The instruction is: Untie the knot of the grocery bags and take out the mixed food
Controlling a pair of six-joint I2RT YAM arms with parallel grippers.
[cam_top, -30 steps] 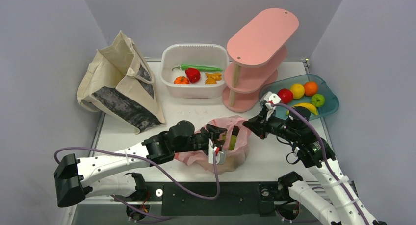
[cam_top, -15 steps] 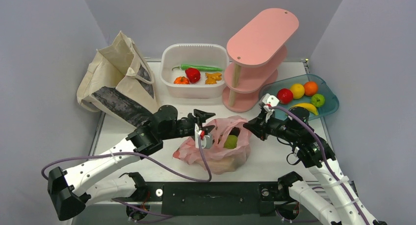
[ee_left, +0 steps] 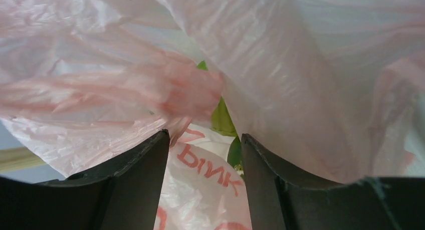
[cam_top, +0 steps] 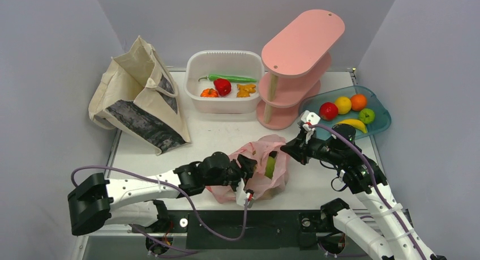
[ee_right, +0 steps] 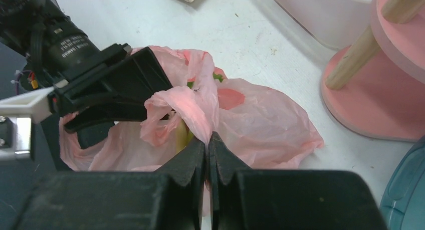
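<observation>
The pink plastic grocery bag [cam_top: 261,158] lies slumped at the table's front centre, its mouth pulled open. My right gripper [cam_top: 287,148] is shut on a twisted strip of its film [ee_right: 203,115] at the bag's right rim. My left gripper [cam_top: 249,170] is open and pushed against the bag's near left side; loose film with red print [ee_left: 205,175] lies between its fingers [ee_left: 135,180]. A round green vegetable [cam_top: 270,165] shows inside the bag, and a sliver of green [ee_left: 220,119] shows in the left wrist view. The beige canvas tote [cam_top: 141,96] stands at the back left, apart from both arms.
A white tub [cam_top: 223,104] with red, orange and long green peppers stands at the back centre. A pink three-tier stand [cam_top: 297,50] is right of it. A teal tray [cam_top: 382,121] of fruit lies at the right, behind my right arm.
My left gripper has swung from the bag's far left rim to its near side, lower down. The bag has been drawn in and stands narrower. My right gripper has held still.
</observation>
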